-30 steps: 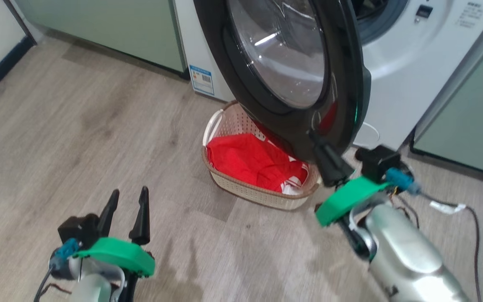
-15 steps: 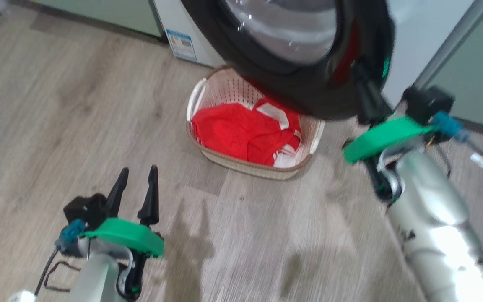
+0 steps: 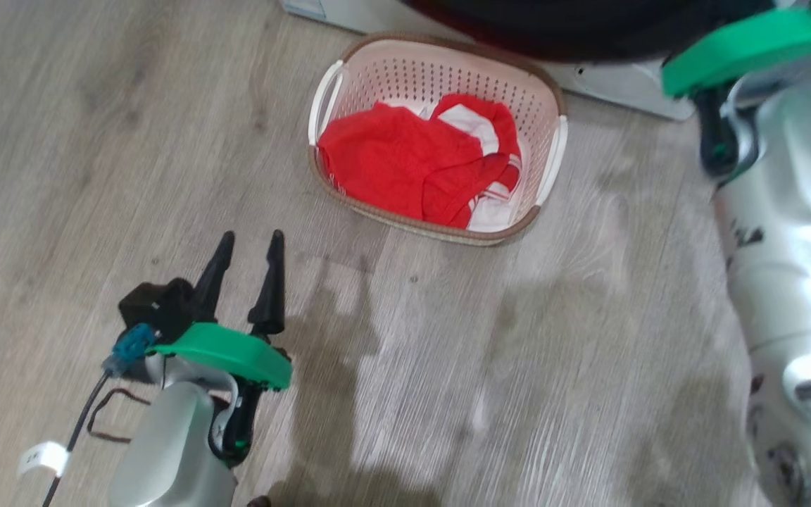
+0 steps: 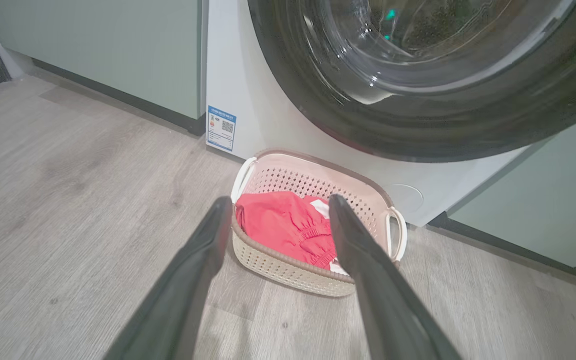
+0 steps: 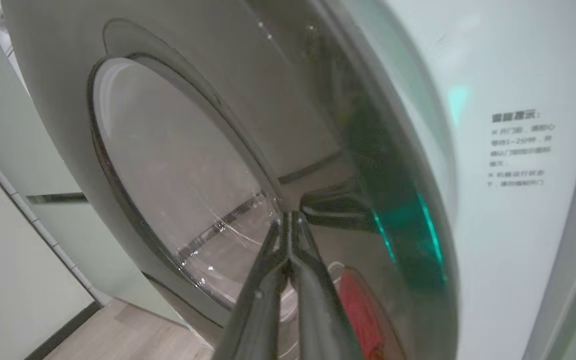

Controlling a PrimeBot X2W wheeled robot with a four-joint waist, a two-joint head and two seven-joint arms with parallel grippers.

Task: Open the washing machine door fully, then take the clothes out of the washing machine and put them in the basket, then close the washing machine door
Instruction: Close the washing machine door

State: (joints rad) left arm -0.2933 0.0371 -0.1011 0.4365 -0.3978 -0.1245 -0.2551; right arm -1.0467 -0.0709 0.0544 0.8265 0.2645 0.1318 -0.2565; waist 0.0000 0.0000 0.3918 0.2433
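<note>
At the floor's far edge, against the foot of the washing machine, you have the basket with the red clothes lying inside it, so unloading looks done. What is left, I judge, is shutting the washing machine door; you cannot tell whether it has latched. Your left tool hangs open and empty over bare floor, well apart from the basket. Your right tool is pinched closed on nothing. The right wrist view puts its tips at, or just off, the door's glossy rim, while the head view gives you the basket's contents from above.
</note>
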